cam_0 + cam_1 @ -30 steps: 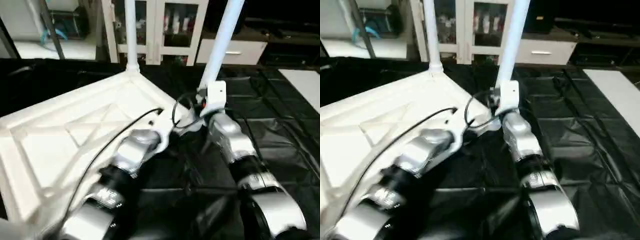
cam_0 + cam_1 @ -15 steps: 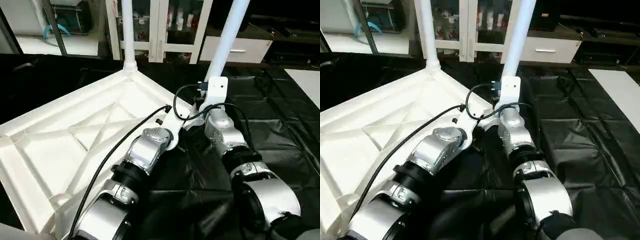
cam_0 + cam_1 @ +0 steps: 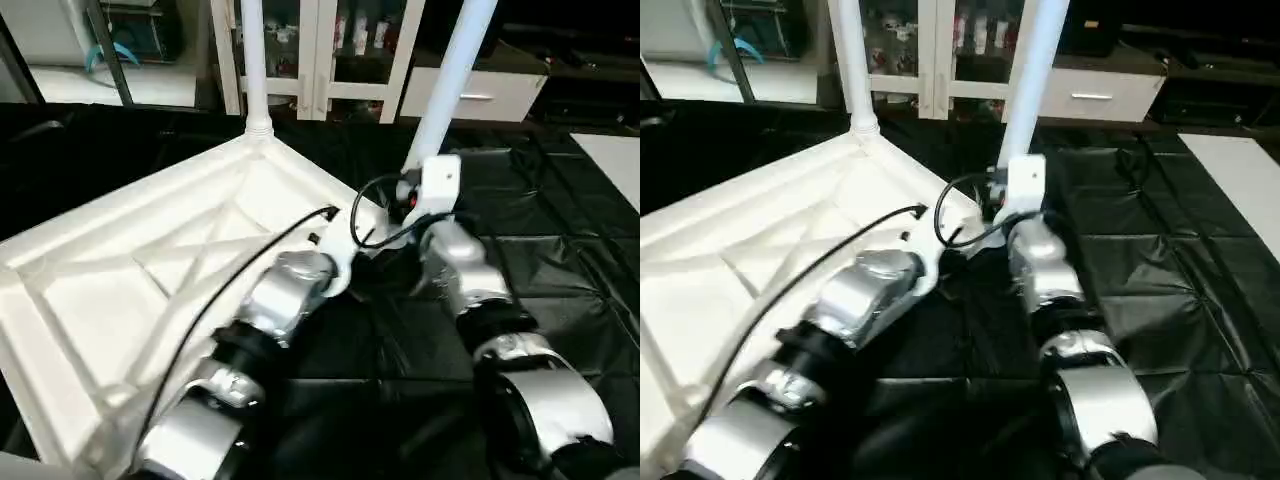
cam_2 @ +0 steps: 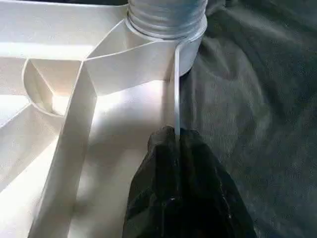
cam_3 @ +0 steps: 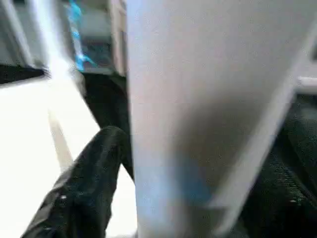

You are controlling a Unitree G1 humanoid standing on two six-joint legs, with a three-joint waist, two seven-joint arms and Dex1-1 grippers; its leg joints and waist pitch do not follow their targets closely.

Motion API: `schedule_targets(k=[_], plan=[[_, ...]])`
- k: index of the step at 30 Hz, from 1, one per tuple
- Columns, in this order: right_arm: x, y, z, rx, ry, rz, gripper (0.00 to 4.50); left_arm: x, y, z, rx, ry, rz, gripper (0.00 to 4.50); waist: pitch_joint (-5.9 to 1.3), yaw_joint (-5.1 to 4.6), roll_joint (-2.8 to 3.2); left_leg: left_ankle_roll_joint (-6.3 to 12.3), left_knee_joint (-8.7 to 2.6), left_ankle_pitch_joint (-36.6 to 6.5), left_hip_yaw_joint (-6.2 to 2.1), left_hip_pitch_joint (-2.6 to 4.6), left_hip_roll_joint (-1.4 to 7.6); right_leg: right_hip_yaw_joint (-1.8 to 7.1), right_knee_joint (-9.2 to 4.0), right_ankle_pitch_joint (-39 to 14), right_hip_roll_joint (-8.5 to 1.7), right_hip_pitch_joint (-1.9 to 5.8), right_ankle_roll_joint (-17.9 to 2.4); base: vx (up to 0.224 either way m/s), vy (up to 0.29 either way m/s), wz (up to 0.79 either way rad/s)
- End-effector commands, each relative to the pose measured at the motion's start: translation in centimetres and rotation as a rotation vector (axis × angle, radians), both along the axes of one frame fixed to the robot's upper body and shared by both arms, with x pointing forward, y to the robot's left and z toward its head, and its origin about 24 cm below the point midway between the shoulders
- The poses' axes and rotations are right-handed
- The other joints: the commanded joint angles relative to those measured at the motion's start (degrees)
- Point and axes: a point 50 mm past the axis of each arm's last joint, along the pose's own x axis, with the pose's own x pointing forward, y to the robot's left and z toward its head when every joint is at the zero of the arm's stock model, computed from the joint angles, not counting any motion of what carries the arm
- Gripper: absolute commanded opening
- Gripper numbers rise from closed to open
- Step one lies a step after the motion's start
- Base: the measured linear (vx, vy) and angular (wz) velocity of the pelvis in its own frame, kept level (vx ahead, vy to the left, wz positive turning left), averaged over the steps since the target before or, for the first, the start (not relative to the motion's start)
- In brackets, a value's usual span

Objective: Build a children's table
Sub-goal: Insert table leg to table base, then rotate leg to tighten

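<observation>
My left claw (image 4: 174, 144) is pinched onto the thin rim of the white plastic rectangular table top (image 3: 150, 290), which lies ribbed underside up on the black-covered counter (image 3: 560, 260). Just ahead of it sits a round corner socket (image 4: 166, 22). My right claw (image 5: 114, 163) presses against a long tapered white tube leg (image 3: 450, 80); its grip I cannot tell. Another white leg (image 3: 254, 60) stands at the far corner.

Bright glare washes the white table top (image 4: 59, 163), while the near leg (image 5: 198, 114) is smeared by blur.
</observation>
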Motion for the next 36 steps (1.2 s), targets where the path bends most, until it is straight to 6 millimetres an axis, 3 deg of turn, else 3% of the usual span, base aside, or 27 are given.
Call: schedule_targets(k=[1, 2, 4, 5, 10, 12, 14, 15, 22, 28, 33, 34, 36], plan=[[-0.4, -0.4, 0.3, -0.001, -0.008, 0.036, 3.40, -0.3, -0.6, 1.2, -0.085, -0.050, -0.094, 0.00, -3.87, 0.41, -0.02, 9.24, -3.58, 1.37, -1.48, 1.37, 3.96, 2.10, -2.87, 3.68, -4.86, 3.05, -17.12, 0.000, 0.000, 0.00], [-0.7, -0.6, 0.5, 0.002, -0.017, 0.063, 3.54, -0.5, -0.4, 1.2, -0.082, -0.056, -0.117, 0.00, -3.76, 0.51, -0.20, 8.89, -3.65, 0.49, -1.41, 1.41, 3.92, 2.05, -3.14, 2.51, -4.71, 3.09, -16.80, 0.000, 0.000, 0.00], [-1.5, -1.4, 0.6, -0.027, -0.023, 0.103, 3.67, -0.8, 0.2, 1.0, -0.069, -0.049, -0.163, 0.00, -3.79, 0.67, 0.23, 7.01, -3.90, -0.45, -1.62, 1.48, 4.15, 2.08, -3.05, 1.47, -4.70, 3.15, -16.31, 0.000, 0.000, 0.00], [-2.2, -2.2, 0.4, -0.055, -0.015, 0.126, 3.85, -1.1, 0.7, 0.9, -0.060, -0.037, -0.206, 0.00, -3.77, 0.72, 0.16, 6.43, -3.95, -0.51, -1.62, 1.47, 4.19, 2.11, -3.04, 1.66, -4.65, 3.21, -16.02, 0.000, 0.000, 0.00], [-4.3, -3.5, 0.2, -0.078, 0.042, 0.268, 4.18, -2.0, 2.0, 0.6, -0.057, -0.010, -0.321, 0.00, -3.39, 1.06, 0.63, 4.92, -4.36, -3.25, -1.66, 1.47, 4.12, 2.21, -3.42, -0.25, -4.53, 3.26, -15.21, 0.000, 0.000, 0.00], [-5.6, -3.9, 0.0, -0.104, 0.075, 0.399, 4.34, -2.4, 2.7, 0.5, -0.055, -0.006, -0.376, 0.00, -3.11, 1.19, 0.62, 3.24, -4.61, -7.07, -1.70, 1.66, 4.17, 2.36, -4.19, -5.66, -4.66, 3.29, -14.32, 0.000, 0.000, 0.00], [-7.1, -4.2, -0.1, -0.126, 0.097, 0.532, 4.40, -2.7, 3.2, 0.7, -0.074, -0.005, -0.447, 0.00, -2.98, 1.16, 1.00, 2.24, -4.75, -7.93, -1.89, 1.65, 4.24, 2.36, -4.31, -7.76, -4.81, 3.30, -13.72, 0.000, 0.000, 0.00], [-8.5, -4.7, -0.2, -0.137, 0.132, 0.646, 4.46, -3.2, 3.7, 0.9, -0.089, 0.018, -0.527, 0.00, -2.93, 1.16, 0.90, 2.03, -4.86, -8.31, -1.95, 1.55, 4.22, 2.39, -4.41, -8.48, -4.80, 3.47, -13.19, 0.000, 0.000, 0.00], [-10.4, -5.8, -0.9, -0.198, 0.244, 0.794, 4.46, -4.2, 4.6, 1.5, -0.122, 0.030, -0.674, 0.00, -2.93, 1.39, 1.03, 2.51, -4.73, -6.70, -1.83, 1.83, 4.41, 2.39, -4.23, -8.28, -4.93, 3.01, -13.79, 0.000, 0.000, 0.00], [-10.0, -5.7, -1.5, -0.285, 0.249, 0.791, 4.46, -4.4, 4.9, 1.5, -0.111, 0.044, -0.711, 0.00, -3.10, 1.54, 0.89, 2.01, -4.57, -5.60, -1.77, 1.72, 4.28, 2.32, -4.06, -7.63, -5.08, 3.10, -14.05, 0.000, 0.000, 0.00], [-9.8, -5.3, -1.7, -0.290, 0.257, 0.818, 4.46, -4.4, 5.0, 1.5, -0.109, 0.045, -0.720, 0.00, -3.29, 1.77, 0.77, 3.13, -4.34, -3.81, -1.73, 1.63, 4.22, 2.30, -3.69, -5.09, -5.08, 3.32, -14.48, 0.000, 0.000, 0.00], [-9.8, -5.2, -1.7, -0.290, 0.259, 0.827, 4.18, -4.4, 5.0, 1.5, -0.107, 0.043, -0.719, 0.00, -3.31, 1.77, 0.77, 3.21, -4.31, -3.75, -1.72, 1.61, 4.20, 2.29, -3.66, -4.96, -5.07, 3.35, -14.55, 0.000, 0.000, 0.00], [-9.7, -5.1, -1.8, -0.278, 0.256, 0.831, 4.08, -4.3, 5.0, 1.4, -0.109, 0.040, -0.718, 0.00, -3.33, 1.92, 0.67, 3.54, -4.30, -3.25, -1.73, 1.62, 4.26, 2.26, -3.54, -4.53, -5.06, 3.35, -14.73, 0.000, 0.000, 0.00]])
